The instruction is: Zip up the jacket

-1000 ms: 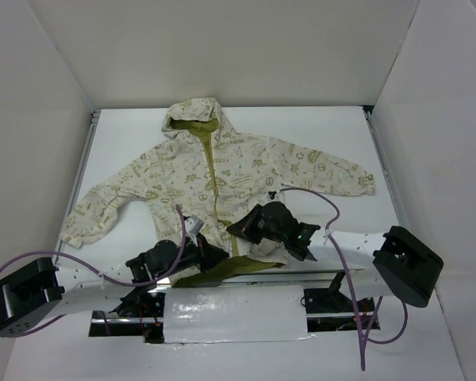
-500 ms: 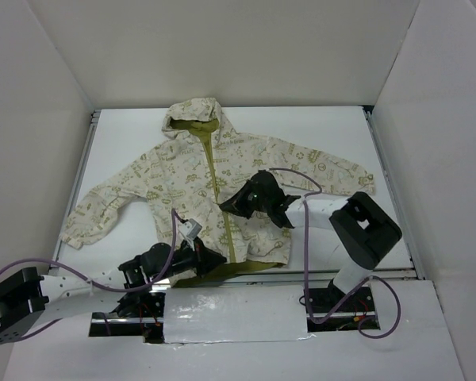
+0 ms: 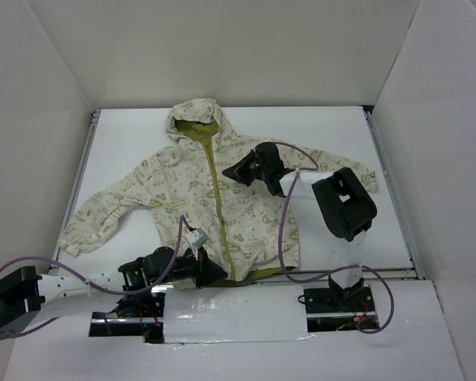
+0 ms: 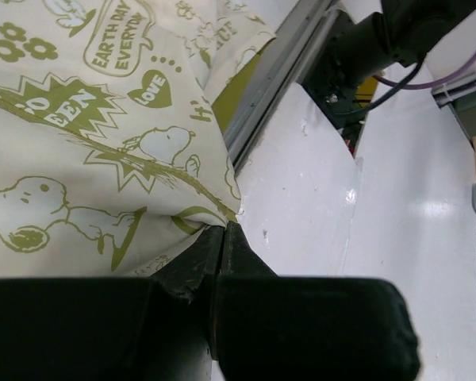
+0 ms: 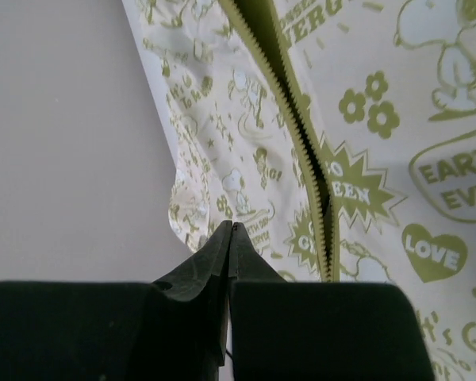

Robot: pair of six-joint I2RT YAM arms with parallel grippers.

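The jacket (image 3: 174, 178) lies flat and face up on the white table, hood at the far end, sleeves spread. Its olive zipper (image 3: 224, 230) runs down the middle. My left gripper (image 3: 214, 271) is shut on the bottom hem beside the zipper's foot; the left wrist view shows the jaws (image 4: 224, 226) pinching the cream fabric (image 4: 103, 159). My right gripper (image 3: 228, 171) is at chest height just right of the zipper, jaws pressed together (image 5: 232, 226); nothing is between them. Ahead of it the zipper teeth (image 5: 297, 143) stand apart; beside its fingers they still have a narrow gap.
White walls enclose the table on three sides. A metal rail (image 3: 341, 274) runs along the near edge, with a silver taped panel (image 3: 234, 313) in front. Purple cables loop from both arms. The right arm's elbow (image 3: 345, 202) stands over the jacket's right sleeve.
My right gripper has moved from the hem up the zipper line to the chest, and the front panels have come together behind it. The left gripper has stayed on the hem.
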